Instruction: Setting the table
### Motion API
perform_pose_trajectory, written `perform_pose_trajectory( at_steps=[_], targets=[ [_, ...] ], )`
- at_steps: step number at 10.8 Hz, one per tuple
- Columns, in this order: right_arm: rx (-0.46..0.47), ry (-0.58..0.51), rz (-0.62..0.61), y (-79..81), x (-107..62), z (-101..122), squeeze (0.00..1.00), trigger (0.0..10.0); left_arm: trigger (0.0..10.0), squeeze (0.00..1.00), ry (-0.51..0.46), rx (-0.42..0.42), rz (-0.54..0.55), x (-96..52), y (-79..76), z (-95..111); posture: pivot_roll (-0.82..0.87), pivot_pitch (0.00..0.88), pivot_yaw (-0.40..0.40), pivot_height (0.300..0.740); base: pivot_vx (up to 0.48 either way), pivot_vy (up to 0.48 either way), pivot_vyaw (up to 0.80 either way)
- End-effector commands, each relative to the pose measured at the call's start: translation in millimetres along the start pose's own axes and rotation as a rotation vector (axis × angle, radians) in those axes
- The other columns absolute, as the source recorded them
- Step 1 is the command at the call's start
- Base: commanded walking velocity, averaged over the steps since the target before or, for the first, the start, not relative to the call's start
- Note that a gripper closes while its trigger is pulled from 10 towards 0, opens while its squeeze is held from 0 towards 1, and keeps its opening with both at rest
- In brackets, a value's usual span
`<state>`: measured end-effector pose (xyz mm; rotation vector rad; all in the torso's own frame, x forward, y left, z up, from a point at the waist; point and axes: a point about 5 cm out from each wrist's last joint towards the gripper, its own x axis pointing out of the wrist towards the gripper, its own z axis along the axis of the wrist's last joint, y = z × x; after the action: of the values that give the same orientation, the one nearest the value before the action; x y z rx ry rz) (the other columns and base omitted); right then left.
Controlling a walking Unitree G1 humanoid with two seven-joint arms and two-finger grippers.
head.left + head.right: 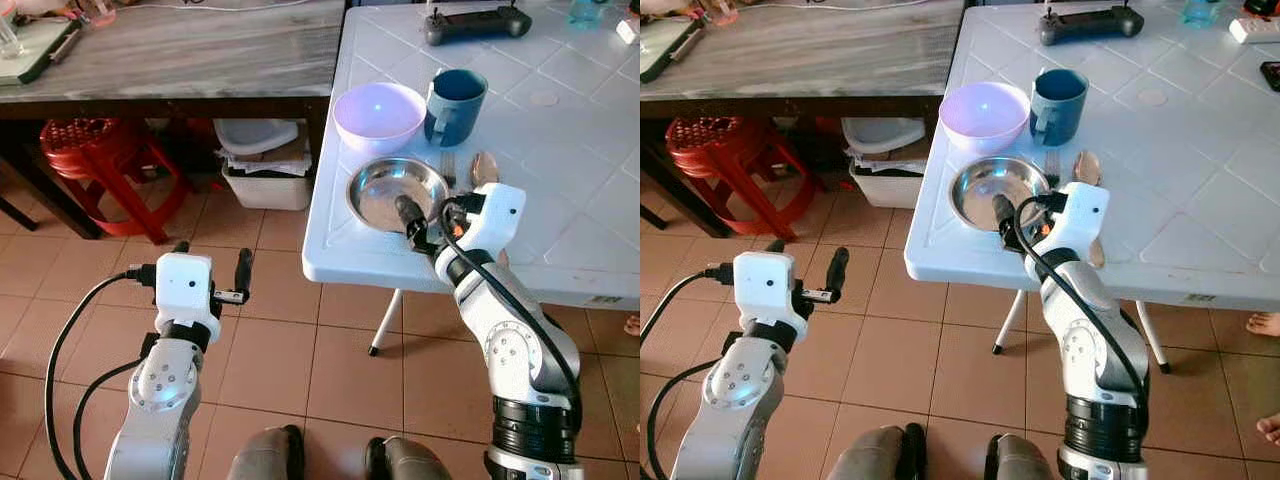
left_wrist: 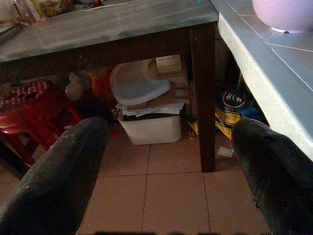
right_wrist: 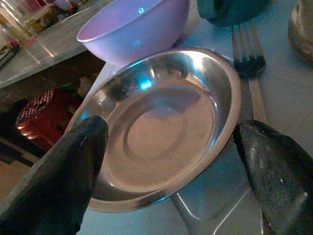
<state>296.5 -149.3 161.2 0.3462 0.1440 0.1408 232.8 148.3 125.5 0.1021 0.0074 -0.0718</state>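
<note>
So the key relation rn: right tool (image 1: 425, 222) sits at the near edge of the white surface (image 1: 560, 200), and the steel plate (image 1: 395, 190) lies just ahead of it, roughly 11 o'clock from the wrist in the head view. Wrist cam shows the fingers (image 3: 58, 181) spread wide, with the plate's near rim between them, nothing pinched afaict. One fingertip looks like it's over or on the rim, can't tell if it's actually touching.

Plate is round, so no long axis to line up with. It sits flat, open side up, near the front left corner of the surface. Pink bowl (image 1: 379, 115) is right behind it at 12, rims nearly touching, blue mug (image 1: 456, 105) at about 1. Fork (image 3: 252, 73) lies just beside the plate at 3, long axis running front to back, tines pointing away from the robot, spoon (image 1: 484, 168) beside that.

Left tool (image 1: 210, 270) hangs over the floor tiles, well apart from the surface, fingers spread too, holding nothing. So right arm is obv the nearer one. My guess: next move is a rim grab or a nudge on the plate.
</note>
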Motion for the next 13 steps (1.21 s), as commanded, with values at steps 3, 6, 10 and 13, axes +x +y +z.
perform_pose_trajectory(
  at_steps=[3, 6, 10, 13],
  targets=[
    [0.012, 0.006, 0.046, 12.1, 3.1, 2, 0.0, 2.2, 10.0, 0.0, -0.004, 0.005, -0.005, -2.6, 0.9, 3, 0.07, 0.183, 0.099, 0.74, 0.0, 0.0, 0.0],
    [0.055, 0.036, 0.034, 12.0, 5.8, -4, 0.0, 0.0, 10.0, 0.0, 0.005, 0.005, -0.009, -4.7, 1.0, 2, 0.08, 0.188, 0.1, 0.74, 0.0, 0.0, 0.0],
    [0.111, 0.056, -0.024, 1.9, 7.0, -7, 0.0, 10.0, 10.0, 0.0, 0.001, 0.009, -0.026, -5.2, -1.2, 3, 0.08, 0.191, 0.105, 0.74, 0.0, 0.0, 0.0],
    [0.17, 0.113, -0.057, -2.5, 14.2, -12, 0.0, 10.0, 10.0, 0.0, 0.006, 0.017, -0.048, -7.0, -1.3, 4, 0.09, 0.193, 0.121, 0.74, 0.0, 0.0, 0.0]
  ],
)
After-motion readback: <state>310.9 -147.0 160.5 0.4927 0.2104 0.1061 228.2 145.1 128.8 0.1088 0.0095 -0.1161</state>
